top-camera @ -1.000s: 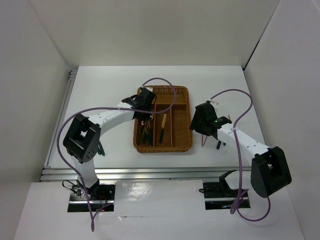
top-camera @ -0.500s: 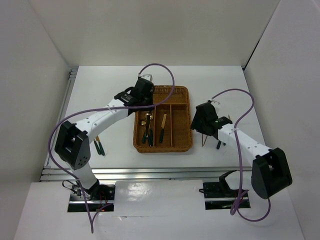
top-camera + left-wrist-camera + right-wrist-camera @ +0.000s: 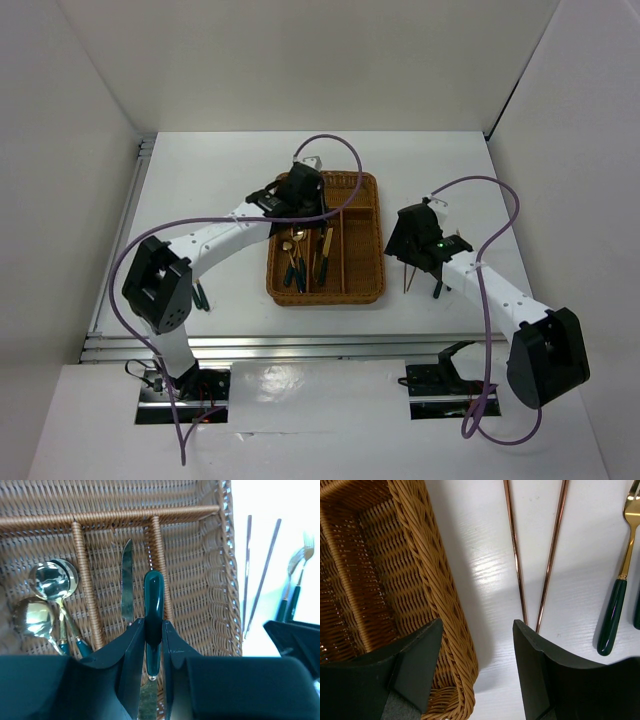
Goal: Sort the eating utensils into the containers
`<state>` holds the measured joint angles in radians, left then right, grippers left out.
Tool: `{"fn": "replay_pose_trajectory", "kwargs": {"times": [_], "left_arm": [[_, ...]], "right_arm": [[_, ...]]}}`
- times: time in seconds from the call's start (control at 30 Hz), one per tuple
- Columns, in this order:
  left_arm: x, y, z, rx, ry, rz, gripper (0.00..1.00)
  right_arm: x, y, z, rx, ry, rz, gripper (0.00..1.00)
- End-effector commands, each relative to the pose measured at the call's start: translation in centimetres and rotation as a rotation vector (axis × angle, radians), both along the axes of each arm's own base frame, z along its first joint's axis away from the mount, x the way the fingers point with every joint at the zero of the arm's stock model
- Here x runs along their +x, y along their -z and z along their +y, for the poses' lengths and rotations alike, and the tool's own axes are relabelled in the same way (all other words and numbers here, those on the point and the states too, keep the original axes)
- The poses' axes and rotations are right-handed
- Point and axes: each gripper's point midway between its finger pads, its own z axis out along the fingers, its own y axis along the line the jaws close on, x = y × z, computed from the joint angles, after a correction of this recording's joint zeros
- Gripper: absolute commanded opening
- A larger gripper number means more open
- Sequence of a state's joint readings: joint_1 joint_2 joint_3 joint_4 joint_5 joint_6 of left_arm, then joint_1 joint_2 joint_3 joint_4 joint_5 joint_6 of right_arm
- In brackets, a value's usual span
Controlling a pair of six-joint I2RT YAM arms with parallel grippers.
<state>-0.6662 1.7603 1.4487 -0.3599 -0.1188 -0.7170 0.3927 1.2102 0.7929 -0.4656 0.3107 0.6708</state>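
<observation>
Grips a green-handled utensil [image 3: 153,597] tight in the left hand [image 3: 152,625], now swung from the tray's [image 3: 227,555] far left corner to above its middle divider, beside a slotted knife [image 3: 127,587]; looks ready to drop. Holds the right hand [image 3: 476,625] apart over chopsticks [image 3: 514,555] by the tray's right rim.

White table [image 3: 200,175], wicker tray [image 3: 325,297] mid-table, chopsticks [image 3: 516,555] and fork [image 3: 612,612] beside its right side

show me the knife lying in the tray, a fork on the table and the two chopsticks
knife [image 3: 127,582], left wrist view, middle of its blade
fork [image 3: 612,614], right wrist view, its green handle
chopsticks [image 3: 515,555], right wrist view, shaft of the left one
</observation>
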Motion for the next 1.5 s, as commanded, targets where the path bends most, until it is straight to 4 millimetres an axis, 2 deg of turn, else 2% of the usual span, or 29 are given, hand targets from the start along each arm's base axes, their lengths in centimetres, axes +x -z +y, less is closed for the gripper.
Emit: {"fn": "replay_pose_trajectory", "kwargs": {"times": [0.0,0.13,0.4,0.63,0.8,0.9,0.97,1.0,1.07,1.1,1.13,1.17,1.2,1.23,1.27,1.3,1.37,1.4,1.47], "left_arm": [[1.4,-0.2,-1.9,-0.067,-0.023,-0.017,0.24],[1.9,1.7,-1.8,-0.033,-0.039,0.003,0.24],[3.0,3.7,-2.8,-0.029,-0.053,0.027,0.25],[3.3,5.7,-2.2,0.026,-0.080,0.053,0.40],[3.5,4.9,-2.0,0.045,-0.073,0.043,0.52],[3.4,3.8,-1.9,0.057,-0.059,0.035,0.54],[3.3,2.4,-1.2,0.081,-0.060,0.013,0.54],[3.2,0.2,-1.0,0.057,-0.055,-0.025,0.55],[2.8,-1.5,0.4,0.050,-0.059,-0.041,0.56],[2.1,-1.3,1.4,0.063,-0.049,-0.037,0.59],[1.8,-2.0,2.3,0.056,-0.060,-0.046,0.59],[1.1,-4.5,3.5,0.024,-0.074,-0.087,0.59],[0.4,-3.6,5.3,0.045,-0.099,-0.071,0.60],[-0.4,-3.7,6.6,0.056,-0.119,-0.072,0.64],[-1.2,-5.9,8.2,0.036,-0.148,-0.123,0.65],[-2.4,-4.0,10.0,0.063,-0.178,-0.085,0.66],[-4.0,-3.7,11.9,0.070,-0.216,-0.078,0.69],[-5.3,-3.3,13.8,0.075,-0.277,-0.071,0.69],[-7.2,-1.7,16.1,0.116,-0.341,-0.023,0.69]], "right_arm": [[0.6,-1.4,-0.4,-0.006,0.012,-0.044,0.66],[0.4,-1.1,-0.5,-0.010,0.011,-0.036,0.66],[0.1,-0.7,-0.2,0.000,-0.001,-0.022,0.66],[0.0,-0.7,-0.1,0.006,-0.007,-0.020,0.66],[0.0,-0.7,-0.1,0.006,-0.007,-0.020,0.66],[0.0,-0.7,-0.1,0.006,-0.007,-0.020,0.66],[0.0,-0.7,-0.1,0.010,-0.007,-0.028,0.66],[0.0,-0.7,-0.1,0.010,-0.007,-0.028,0.66],[0.0,-0.7,0.0,0.016,-0.012,-0.026,0.66],[0.1,-0.8,0.1,0.020,-0.012,-0.034,0.66],[0.1,-0.8,0.1,0.020,-0.012,-0.034,0.66],[-0.1,-0.4,0.0,0.016,-0.012,-0.026,0.66],[-0.1,-0.4,0.0,0.016,-0.012,-0.025,0.66],[-0.1,-0.4,0.2,0.024,-0.019,-0.022,0.66],[0.2,-0.6,0.0,0.028,-0.010,-0.034,0.66],[-0.1,-0.2,0.1,0.031,-0.016,-0.023,0.66],[0.2,-0.4,0.2,0.030,-0.023,-0.034,0.66],[0.1,-0.4,0.4,0.038,-0.031,-0.031,0.66],[0.3,-0.8,0.4,0.052,-0.029,-0.045,0.66]]}}
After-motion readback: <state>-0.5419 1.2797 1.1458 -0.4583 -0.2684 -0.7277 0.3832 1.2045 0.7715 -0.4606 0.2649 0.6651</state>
